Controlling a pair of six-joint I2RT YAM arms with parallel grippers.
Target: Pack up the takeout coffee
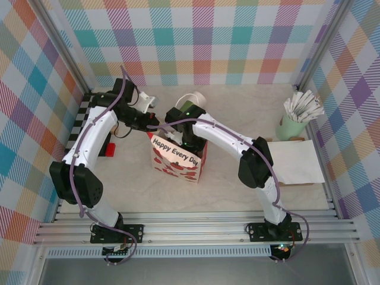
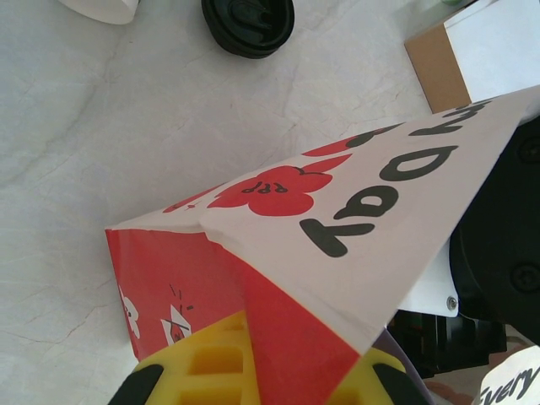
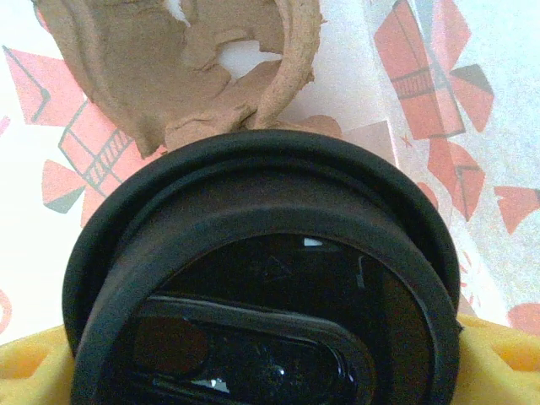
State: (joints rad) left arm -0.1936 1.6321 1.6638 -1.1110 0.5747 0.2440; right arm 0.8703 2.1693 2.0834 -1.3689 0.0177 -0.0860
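**Operator:** State the grip condition and the location of the load.

**Technician:** The right pincer point(image 3: 266, 363) is clamped across the takeout coffee point(image 3: 261, 278), a small cup whose round black plastic lid faces the wrist camera. The load sits at the mouth of the red-and-white paper gift bag point(image 1: 178, 159) lettered "Happy Every Day". How deep it sits, and whether it touches the bag floor, cannot be told. The left pincer point(image 2: 253, 371) is closed on the upper edge of one bag wall, apparently to hold the mouth apart.

**Operator:** List the failure modes.

**Technician:**
1. Release above the bag floor. The cup would likely drop and tip, and the lid could pop.
2. Snagging. The brown moulded-pulp cup carrier lies just beside the lid rim. On withdrawal it may catch the cup or the fingers and lift the bag off the pale marbled desk point(image 1: 237, 196).
3. A pull from the left side. This could tilt the bag or tear the thin wall.
4. Confusion with the loose black lid disc point(image 2: 247, 24) lying on the desk. This is unlikely, as it lies apart from the bag.
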